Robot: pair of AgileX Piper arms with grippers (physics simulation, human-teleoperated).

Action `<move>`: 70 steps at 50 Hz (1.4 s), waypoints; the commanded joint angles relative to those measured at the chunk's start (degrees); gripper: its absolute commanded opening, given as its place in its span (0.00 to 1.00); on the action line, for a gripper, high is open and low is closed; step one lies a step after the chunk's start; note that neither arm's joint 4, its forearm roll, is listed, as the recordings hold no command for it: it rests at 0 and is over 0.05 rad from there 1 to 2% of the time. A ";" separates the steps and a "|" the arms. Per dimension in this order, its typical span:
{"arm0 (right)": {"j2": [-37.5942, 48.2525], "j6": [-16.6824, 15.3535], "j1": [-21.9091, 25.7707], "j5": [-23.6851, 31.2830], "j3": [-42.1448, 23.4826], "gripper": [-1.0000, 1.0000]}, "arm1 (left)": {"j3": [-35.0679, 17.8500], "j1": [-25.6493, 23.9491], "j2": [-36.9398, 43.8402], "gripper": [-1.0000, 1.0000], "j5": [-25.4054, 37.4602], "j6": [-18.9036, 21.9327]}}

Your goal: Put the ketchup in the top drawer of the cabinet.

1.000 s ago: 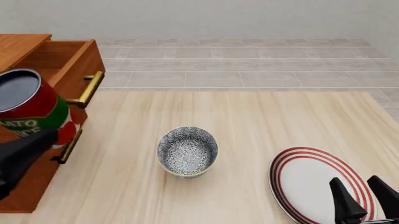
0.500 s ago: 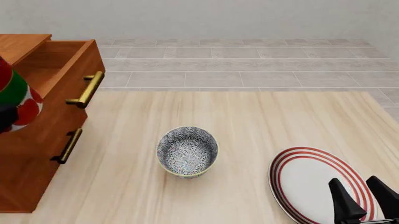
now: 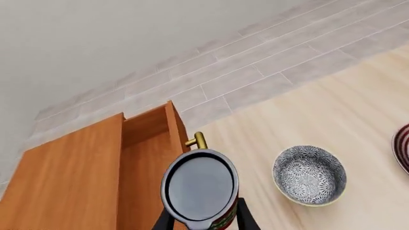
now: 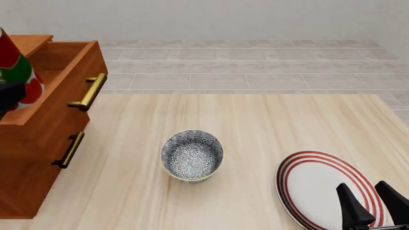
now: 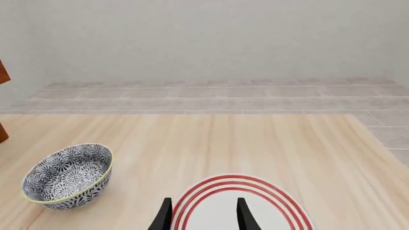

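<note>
The left gripper (image 3: 203, 221) is clamped on the ketchup can (image 3: 200, 192), one dark finger showing on each side of the can's lower part. In the left wrist view the can's dark glossy top faces the camera, and the open top drawer (image 3: 148, 143) of the cabinet (image 3: 70, 177) lies just beyond it, with the brass handle (image 3: 197, 140) peeking out behind the can's rim. In the front view the can (image 4: 18, 79) sits at the picture's left edge, held above the drawer's (image 4: 61, 72) near side wall; only its red, green and white label side is visible there, partly cut off by the frame.

The bowl (image 4: 191, 155) stands on the table (image 4: 255, 124), well apart from the cabinet (image 4: 32, 158), on the side the drawer fronts face. Farther from the cabinet than the bowl lies the red-ringed plate (image 4: 313, 187).

The right gripper (image 4: 377, 207) hovers over that plate, its two fingers spread apart with nothing between them; the right wrist view shows the same gap (image 5: 202, 213) above the plate's rim (image 5: 236, 184).
</note>
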 commanded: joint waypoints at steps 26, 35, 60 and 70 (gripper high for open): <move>0.00 -0.05 0.26 0.35 0.00 1.00 | -4.58 9.71 9.38 0.00 -4.64 0.46; 0.00 0.06 0.19 0.55 0.00 1.00 | -5.41 11.36 11.76 0.00 -4.83 -0.11; 0.01 -0.11 0.08 0.78 0.00 1.00 | -3.82 16.17 18.49 0.00 -9.26 1.59; 0.01 -0.18 0.09 0.85 0.00 1.00 | -2.61 18.17 21.04 0.00 -11.57 1.81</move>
